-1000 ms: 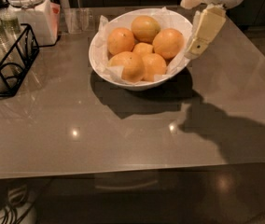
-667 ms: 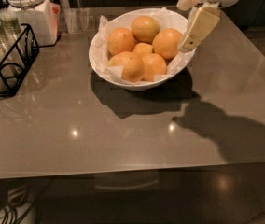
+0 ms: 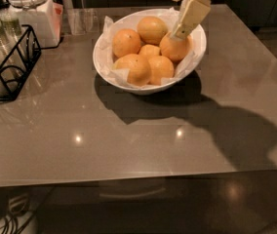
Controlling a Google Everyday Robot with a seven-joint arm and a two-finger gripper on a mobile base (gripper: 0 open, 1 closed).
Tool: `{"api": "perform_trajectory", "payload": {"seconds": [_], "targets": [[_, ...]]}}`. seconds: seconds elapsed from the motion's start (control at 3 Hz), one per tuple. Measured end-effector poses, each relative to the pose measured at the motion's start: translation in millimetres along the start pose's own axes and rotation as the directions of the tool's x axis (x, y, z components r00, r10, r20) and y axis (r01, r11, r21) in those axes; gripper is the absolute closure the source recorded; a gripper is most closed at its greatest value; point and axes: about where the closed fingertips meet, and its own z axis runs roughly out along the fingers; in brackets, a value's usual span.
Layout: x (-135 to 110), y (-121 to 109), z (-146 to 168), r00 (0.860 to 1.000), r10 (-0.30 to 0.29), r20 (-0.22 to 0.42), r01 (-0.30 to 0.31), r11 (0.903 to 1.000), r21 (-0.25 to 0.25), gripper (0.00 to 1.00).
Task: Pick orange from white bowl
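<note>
The white bowl point(image 3: 101, 62), lined with crinkled white paper, sits at the back middle of the grey table and holds several oranges. The right-hand orange point(image 3: 174, 50) is one of the larger ones. Others lie at the back point(image 3: 152, 29), at the left point(image 3: 126, 42) and at the front point(image 3: 133, 68). My cream-coloured gripper point(image 3: 180, 31) comes down from the top right, inside the bowl's right rim. Its tip is at the top of the right-hand orange, touching it or just above it.
A white lidded jar point(image 3: 29, 9) stands at the back left. A black wire rack point(image 3: 9, 65) holding glasses is at the left edge. A clear glass point(image 3: 80, 21) stands behind the bowl's left side. The table's front edge point(image 3: 128, 178) runs across the lower frame.
The gripper has moved left, from beside the bowl's right rim to over the right-hand orange inside the bowl. The oranges and the bowl have not moved.
</note>
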Motion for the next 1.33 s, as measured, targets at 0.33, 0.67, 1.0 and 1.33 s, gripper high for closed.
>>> {"api": "perform_trajectory", "payload": {"seconds": [0.33,0.67,1.0,1.33], "targets": [[2.6,-9.8,15.7,1.000,0.019,0.014,-0.019,0.9998,-0.009,0.30],[15.4,-7.8,33.4,0.999,0.055,0.002,-0.054,0.9974,-0.048,0.30],[33.8,-3.5,49.5,0.995,0.101,-0.020,-0.103,0.9911,-0.085,0.29],[41.2,-4.3,66.4,0.992,0.123,-0.023,-0.124,0.9854,-0.116,0.30]]}}
